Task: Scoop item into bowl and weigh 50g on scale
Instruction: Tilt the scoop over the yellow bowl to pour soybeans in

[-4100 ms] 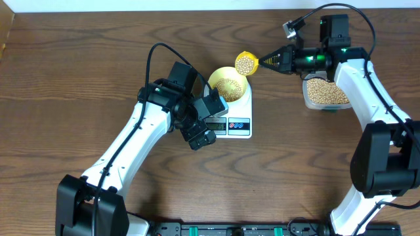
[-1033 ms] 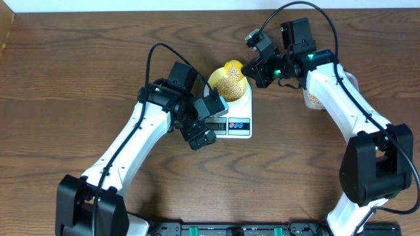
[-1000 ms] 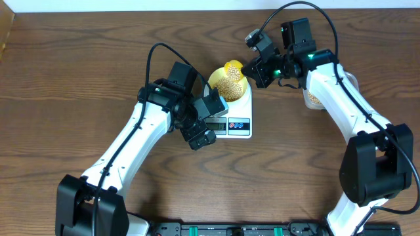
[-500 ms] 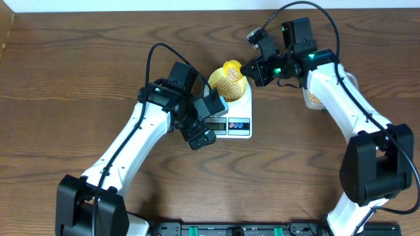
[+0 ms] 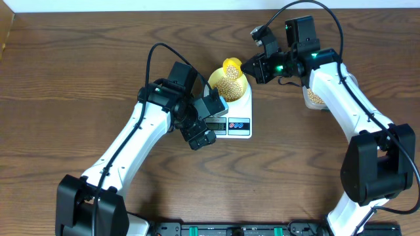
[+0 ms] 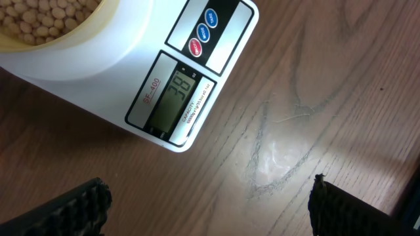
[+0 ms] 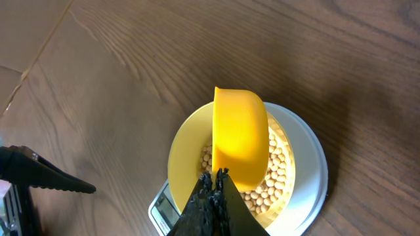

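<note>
One scale [image 6: 85, 65], labelled SF-400; display [image 6: 178, 92] (digits unclear)

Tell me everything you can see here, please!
beans: many, tan, in the bowl; more in the tub
bowl: one, pale yellow, on the scale
scale: one, white, middle of the table
scoop: one, yellow, tipped over the bowl
tub: one, clear, right side, partly under the right arm
table: one, brown wood, under everything
left gripper: one, black, open, by the scale's display
right gripper: one, black, shut on the scoop
</note>
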Robot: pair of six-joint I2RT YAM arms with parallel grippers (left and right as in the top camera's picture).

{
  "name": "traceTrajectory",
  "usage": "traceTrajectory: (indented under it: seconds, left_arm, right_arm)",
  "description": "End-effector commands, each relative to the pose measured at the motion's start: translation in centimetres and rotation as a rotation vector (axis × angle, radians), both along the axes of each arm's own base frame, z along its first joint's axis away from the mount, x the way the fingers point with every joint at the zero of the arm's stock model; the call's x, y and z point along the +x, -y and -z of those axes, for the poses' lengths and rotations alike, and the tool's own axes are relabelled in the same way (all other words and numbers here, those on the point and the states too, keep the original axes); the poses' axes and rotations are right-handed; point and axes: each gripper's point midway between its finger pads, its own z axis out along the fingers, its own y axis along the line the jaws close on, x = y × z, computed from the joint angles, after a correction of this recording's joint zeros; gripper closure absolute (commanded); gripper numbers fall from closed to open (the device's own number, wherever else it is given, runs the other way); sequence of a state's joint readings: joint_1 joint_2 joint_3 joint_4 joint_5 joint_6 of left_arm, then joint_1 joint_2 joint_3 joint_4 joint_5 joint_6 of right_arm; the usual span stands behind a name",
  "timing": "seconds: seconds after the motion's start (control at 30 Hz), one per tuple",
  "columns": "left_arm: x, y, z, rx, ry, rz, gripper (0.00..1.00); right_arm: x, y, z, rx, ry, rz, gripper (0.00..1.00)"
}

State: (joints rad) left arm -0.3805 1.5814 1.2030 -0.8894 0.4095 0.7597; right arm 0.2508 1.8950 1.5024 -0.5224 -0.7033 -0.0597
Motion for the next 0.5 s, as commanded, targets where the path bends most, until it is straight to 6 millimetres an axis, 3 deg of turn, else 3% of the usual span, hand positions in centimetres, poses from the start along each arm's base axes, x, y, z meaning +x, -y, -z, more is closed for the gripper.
traceTrajectory:
  seconds: [0.0, 0.47]
  left_arm:
    - [-0.11, -0.01, 0.22, -0.004, -0.011, 0.005, 0.02]
    - [-0.11, -0.01, 0.22, -0.004, -0.011, 0.005, 0.02]
  right_arm:
    - [-0.04, -0.54, -2.58, 0.034, 0.045, -0.013, 0.99]
    - [0.02, -0.59, -2.65, 0.035, 0.050, -0.014, 0.99]
